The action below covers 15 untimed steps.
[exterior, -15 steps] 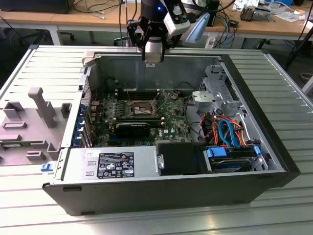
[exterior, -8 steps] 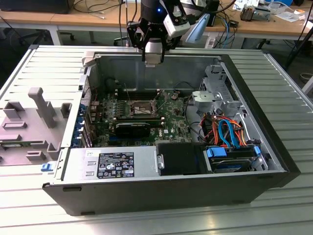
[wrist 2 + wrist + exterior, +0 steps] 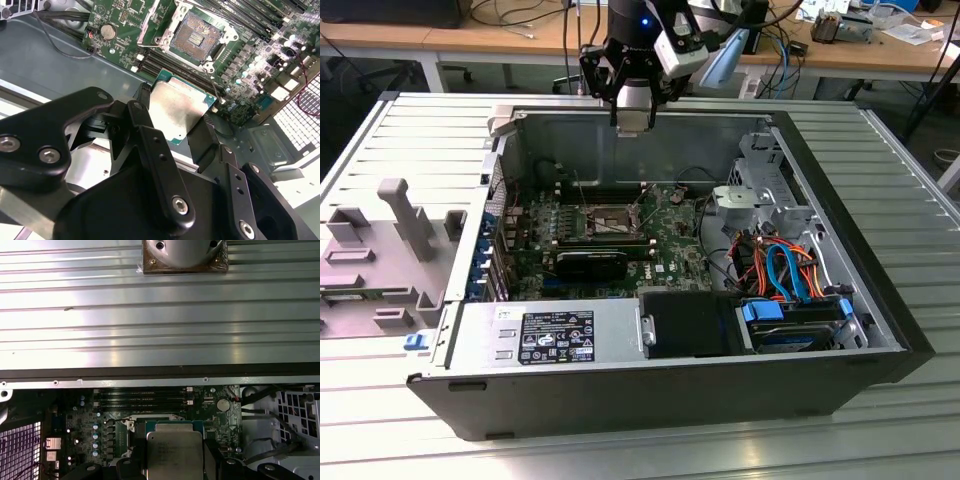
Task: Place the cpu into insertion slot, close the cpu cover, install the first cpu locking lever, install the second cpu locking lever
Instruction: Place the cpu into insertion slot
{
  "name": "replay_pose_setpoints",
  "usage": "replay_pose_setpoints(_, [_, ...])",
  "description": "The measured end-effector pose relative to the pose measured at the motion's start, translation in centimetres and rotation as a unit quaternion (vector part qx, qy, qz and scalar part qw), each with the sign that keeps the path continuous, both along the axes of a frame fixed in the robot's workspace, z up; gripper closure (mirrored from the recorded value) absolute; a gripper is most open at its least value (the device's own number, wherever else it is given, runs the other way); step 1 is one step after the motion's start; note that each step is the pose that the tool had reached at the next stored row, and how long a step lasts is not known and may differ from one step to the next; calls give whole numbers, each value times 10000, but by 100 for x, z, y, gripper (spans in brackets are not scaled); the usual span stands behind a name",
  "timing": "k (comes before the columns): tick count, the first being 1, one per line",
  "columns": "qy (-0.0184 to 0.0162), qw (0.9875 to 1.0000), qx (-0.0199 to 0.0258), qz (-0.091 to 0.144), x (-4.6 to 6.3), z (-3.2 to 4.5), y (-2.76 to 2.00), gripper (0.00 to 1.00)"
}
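A: How is the exterior view set?
B: It is placed high and off the arm, angled down into the open computer case (image 3: 620, 390) on the ribbed tabletop (image 3: 410, 140). The whole case is taken in from some way off.
A: And the wrist views?
B: Both are mounted close behind the end effector (image 3: 178, 114). In the second wrist view the motherboard (image 3: 125, 20) is looked down on obliquely, past the cpu (image 3: 177, 107), with the insertion slot (image 3: 196, 36) beyond. In the first wrist view the cpu (image 3: 172, 452) is seen nearest, and the case wall and tabletop (image 3: 150, 315) are faced beyond it.
A: What is shared?
B: The motherboard is covered by all three, the cpu by both wrist views.
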State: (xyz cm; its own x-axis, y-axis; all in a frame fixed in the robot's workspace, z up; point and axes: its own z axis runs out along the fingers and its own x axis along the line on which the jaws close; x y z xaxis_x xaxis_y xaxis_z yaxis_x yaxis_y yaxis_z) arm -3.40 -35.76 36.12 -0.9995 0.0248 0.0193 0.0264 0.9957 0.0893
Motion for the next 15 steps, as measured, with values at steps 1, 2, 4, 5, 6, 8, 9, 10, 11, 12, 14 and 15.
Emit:
replay_pose_setpoints(1, [0, 10000, 0, 0, 0, -3, 0, 46])
replay_pose_setpoints(2, [0, 10000, 0, 0, 0, -3, 0, 46])
replay_pose_setpoints(4, [0, 10000, 0, 0, 0, -6, 0, 46])
replay_pose_setpoints(5, [0, 10000, 0, 0, 0, -7, 0, 46])
replay_pose_setpoints(6, [0, 10000, 0, 0, 0, -8, 0, 46])
replay_pose_setpoints(8, [0, 10000, 0, 0, 0, -11, -1, 46])
replay_pose_setpoints(9, [0, 10000, 0, 0, 0, -12, -1, 46])
replay_pose_setpoints(10, [0, 10000, 0, 0, 0, -14, -1, 46])
replay_pose_setpoints(11, [0, 10000, 0, 0, 0, -16, -1, 46])
replay_pose_setpoints(12, [0, 10000, 0, 0, 0, -18, -1, 46])
replay_pose_setpoints(14, [0, 10000, 0, 0, 0, -30, -1, 46])
replay_pose_setpoints(15, [0, 10000, 0, 0, 0, -31, -1, 46])
